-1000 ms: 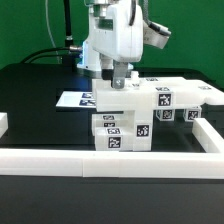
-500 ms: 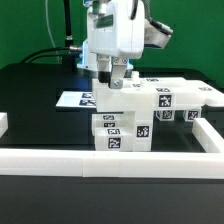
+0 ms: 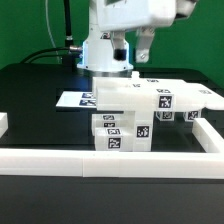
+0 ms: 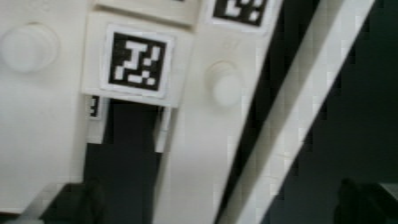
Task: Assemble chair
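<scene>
The chair point(image 3: 128, 112) is a stack of white blocky parts with black-and-white tags, standing mid-table behind the front border rail, left of its right corner. Its flat top slab point(image 3: 150, 95) reaches toward the exterior view's right. My gripper point(image 3: 131, 50) hangs above the slab's left end, clear of it, open and holding nothing. In the wrist view a white cut-out frame part point(image 4: 196, 110) with a tag point(image 4: 139, 62) lies below the gripper point(image 4: 214, 208). The dark fingertips point(image 4: 71, 205) show at both lower corners, spread wide apart.
The marker board point(image 3: 78, 99) lies flat on the black table left of the chair. The long white border rail point(image 3: 100, 160) runs along the front and turns back at the right point(image 3: 207, 132). Cables hang at the back left.
The gripper was down on the chair's top part one second ago. It has risen and moved a little sideways. The chair parts have not moved.
</scene>
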Robot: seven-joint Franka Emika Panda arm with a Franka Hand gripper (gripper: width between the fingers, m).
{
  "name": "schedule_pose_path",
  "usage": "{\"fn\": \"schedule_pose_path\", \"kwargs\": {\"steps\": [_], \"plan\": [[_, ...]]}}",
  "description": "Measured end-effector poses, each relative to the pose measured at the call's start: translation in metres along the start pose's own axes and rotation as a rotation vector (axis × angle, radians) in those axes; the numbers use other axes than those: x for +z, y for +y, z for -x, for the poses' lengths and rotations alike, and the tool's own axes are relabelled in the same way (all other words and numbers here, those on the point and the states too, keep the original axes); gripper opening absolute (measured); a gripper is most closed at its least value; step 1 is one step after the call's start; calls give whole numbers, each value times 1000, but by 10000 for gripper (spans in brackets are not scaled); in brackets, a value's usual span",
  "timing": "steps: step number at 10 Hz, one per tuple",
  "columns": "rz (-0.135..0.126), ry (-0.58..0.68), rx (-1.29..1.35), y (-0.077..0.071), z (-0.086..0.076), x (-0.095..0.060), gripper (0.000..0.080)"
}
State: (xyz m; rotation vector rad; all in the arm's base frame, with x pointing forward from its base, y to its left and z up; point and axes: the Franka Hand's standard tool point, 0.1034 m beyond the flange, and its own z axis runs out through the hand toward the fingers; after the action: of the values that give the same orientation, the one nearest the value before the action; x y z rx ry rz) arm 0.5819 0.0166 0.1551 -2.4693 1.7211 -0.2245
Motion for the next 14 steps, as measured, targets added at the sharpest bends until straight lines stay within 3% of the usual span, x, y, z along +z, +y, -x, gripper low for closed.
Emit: {"fn": "schedule_pose_path", "kwargs": {"steps": [1,4,6,8,12,13,14], "plan": [[-6,-5,-14,-3,8,-3,649],[2,-1,-86,-2,9,0,649],[20,15,-482,-10,31,0,649],[9,10,-699,-12,46,-2,649],[13,8,-964,-10,41,-1,649],[2,1,-976,-8,46,-6,649],[-8,-21,-918,-2,68,-10,649]]}}
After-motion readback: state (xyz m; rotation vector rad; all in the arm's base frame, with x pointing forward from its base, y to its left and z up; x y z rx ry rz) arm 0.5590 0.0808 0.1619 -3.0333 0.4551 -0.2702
